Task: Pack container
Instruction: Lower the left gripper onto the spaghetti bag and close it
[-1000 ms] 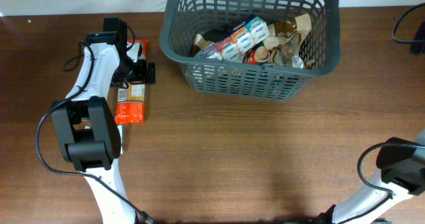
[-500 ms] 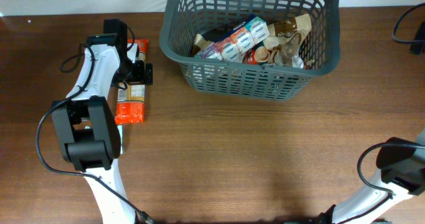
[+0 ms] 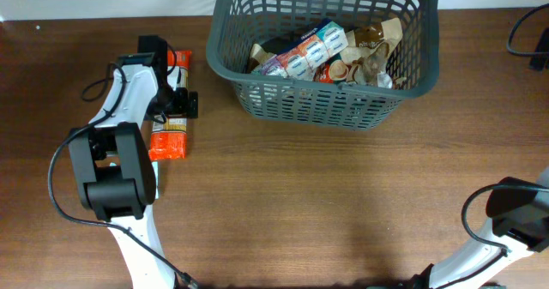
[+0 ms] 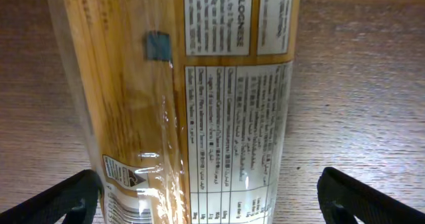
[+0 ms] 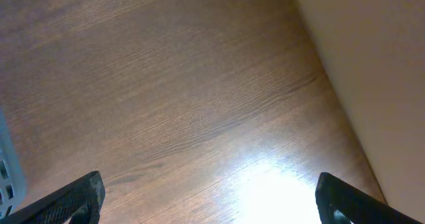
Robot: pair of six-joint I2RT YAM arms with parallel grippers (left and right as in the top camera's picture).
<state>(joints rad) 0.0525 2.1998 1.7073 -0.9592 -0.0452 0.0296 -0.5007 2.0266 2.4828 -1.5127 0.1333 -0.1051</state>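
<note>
The container (image 3: pixel 319 107) already holds many packets and stands to the right of the left end effector (image 4: pixel 214 201), which is spread astride one long pasta packet (image 4: pixel 199 104) left on the desk (image 3: pixel 343 203); the right end effector (image 5: pixel 209 199) is spread, empty

One container (image 3: pixel 319 109), one pasta packet (image 3: pixel 168 141), two arms (image 3: pixel 116 165), several small packets (image 3: pixel 309 57), exact number unclear.

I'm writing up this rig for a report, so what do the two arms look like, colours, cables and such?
The left arm and right arm match: rounded white links joined by boxy black joint housings. A thin black cable loops out beside each. The jaws are black, seen as dark wedges in the bottom corners of both wrist views. No markings can be made out.
</note>
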